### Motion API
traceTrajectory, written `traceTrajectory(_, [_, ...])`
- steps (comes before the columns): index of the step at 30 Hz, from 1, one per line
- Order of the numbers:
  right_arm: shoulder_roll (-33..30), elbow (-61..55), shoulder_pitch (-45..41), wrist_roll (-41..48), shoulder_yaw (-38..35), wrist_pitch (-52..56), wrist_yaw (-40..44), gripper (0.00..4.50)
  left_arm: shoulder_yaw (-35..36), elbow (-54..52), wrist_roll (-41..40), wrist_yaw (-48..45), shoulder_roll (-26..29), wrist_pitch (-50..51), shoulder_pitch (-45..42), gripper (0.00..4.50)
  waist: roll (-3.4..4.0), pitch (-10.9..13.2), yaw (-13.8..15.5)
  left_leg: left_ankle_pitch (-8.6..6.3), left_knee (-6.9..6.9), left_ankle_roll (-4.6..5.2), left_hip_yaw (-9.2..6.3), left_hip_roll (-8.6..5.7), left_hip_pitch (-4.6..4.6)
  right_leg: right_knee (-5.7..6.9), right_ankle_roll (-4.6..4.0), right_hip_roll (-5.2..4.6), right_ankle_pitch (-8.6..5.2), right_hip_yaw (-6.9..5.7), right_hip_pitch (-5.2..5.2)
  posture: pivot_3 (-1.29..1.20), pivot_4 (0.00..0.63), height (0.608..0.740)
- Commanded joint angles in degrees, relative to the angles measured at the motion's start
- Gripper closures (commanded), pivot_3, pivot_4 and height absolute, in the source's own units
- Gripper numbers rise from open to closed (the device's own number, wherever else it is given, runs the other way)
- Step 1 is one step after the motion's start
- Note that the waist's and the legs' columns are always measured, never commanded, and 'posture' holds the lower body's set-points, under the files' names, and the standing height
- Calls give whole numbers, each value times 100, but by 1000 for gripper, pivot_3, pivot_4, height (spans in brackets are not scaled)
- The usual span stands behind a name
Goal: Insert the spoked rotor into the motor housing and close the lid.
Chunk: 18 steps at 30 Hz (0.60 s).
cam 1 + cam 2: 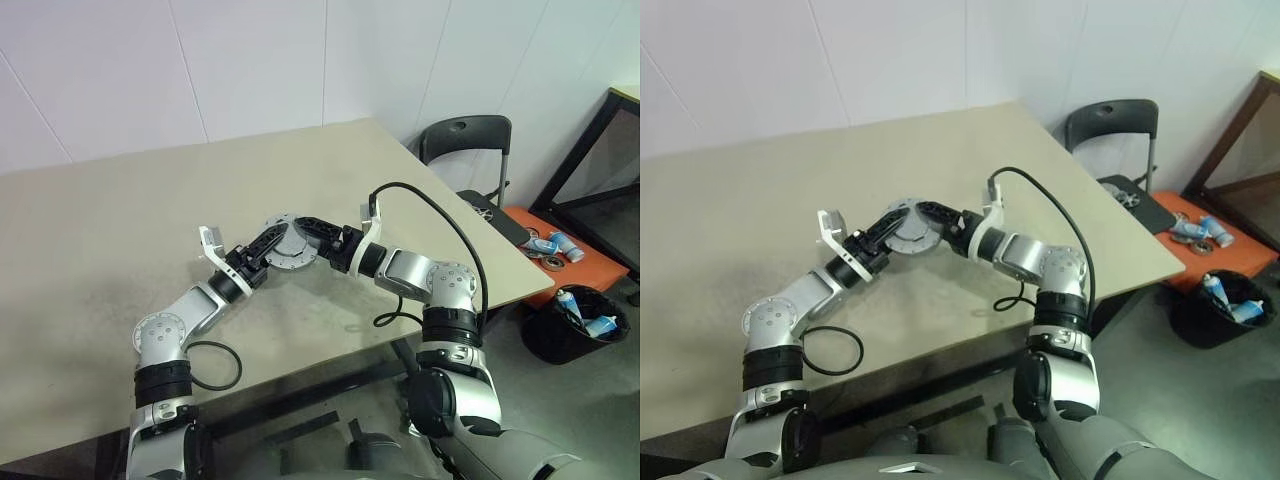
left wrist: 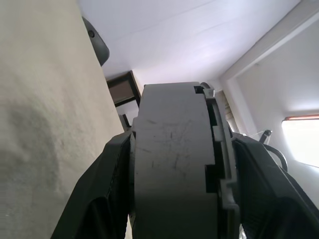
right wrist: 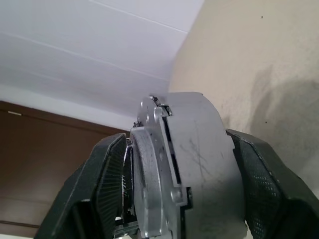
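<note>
Table (image 1: 120, 220), beige and broad, carries nothing under the two hands but a loop of black cable (image 1: 215, 365) near its front edge. Its far edge meets the white wall, and its right edge falls away beside a dark chair (image 1: 465, 140). Past that edge stand an orange low stand (image 1: 560, 262) with small cans and a black bin (image 1: 575, 325) on the floor. Wide bare surface lies to the left of the arms and behind them, up to the wall.

The motor housing (image 1: 291, 243), a short grey round part, hangs above the middle of the table, clear of the surface, between the two hands. It is held flat, so its flat faces turn up and down and its short axis runs roughly upright; the head views see one round grey face. In the wrist views the lid (image 3: 149, 174), a notched grey disc, sits against one face of the housing, with a thin seam between the two.

The left hand (image 1: 262, 250) reaches in from the left and grasps the housing, one black finger (image 2: 104, 194) on each side of its thickness. The right hand (image 1: 322, 236) comes from the right, and its fingers (image 3: 261, 174) straddle housing and lid together; whether they press on it or stand just off it cannot be told.
</note>
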Motion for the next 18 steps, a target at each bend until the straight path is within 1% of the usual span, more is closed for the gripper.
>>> traceTrajectory(1, [18,-92,-191,228,-87,-138,-4,1295,216,-135,-23,-56,189,-252,-277,1897,0,0,0,0,0,0,0,0,0,0,0,0,0,0,0,0,0,740])
traceTrajectory(6, [38,-153,-157,340,-168,-274,-37,1295,761,-46,50,53,666,-773,-378,1897,0,0,-20,0,0,0,0,4,1,2,0,3,0,0,-1,0,0,740])
traceTrajectory(12, [31,-134,-159,365,-68,-223,-3,1295,1237,-79,356,54,1287,-1286,-175,1897,0,0,-3,0,-2,0,0,13,0,1,0,3,0,0,-2,0,0,740])
traceTrajectory(14, [24,-105,-150,301,6,-209,3,1295,1436,161,642,133,1602,-1567,-122,1897,0,0,-1,0,-2,0,1,9,-2,0,0,-4,0,0,-1,0,0,740])
traceTrajectory(16, [22,-82,-138,266,65,-223,6,1295,1512,374,821,149,1788,-1737,-115,1897,0,0,-2,0,-1,0,1,8,-1,0,0,-5,0,0,-1,0,0,740])
traceTrajectory(18, [18,-30,-145,242,112,-234,14,1295,1537,931,1123,-3,2051,-1937,-170,1897,-2,0,11,0,-1,0,0,9,-1,1,0,-4,0,0,-2,0,0,740])
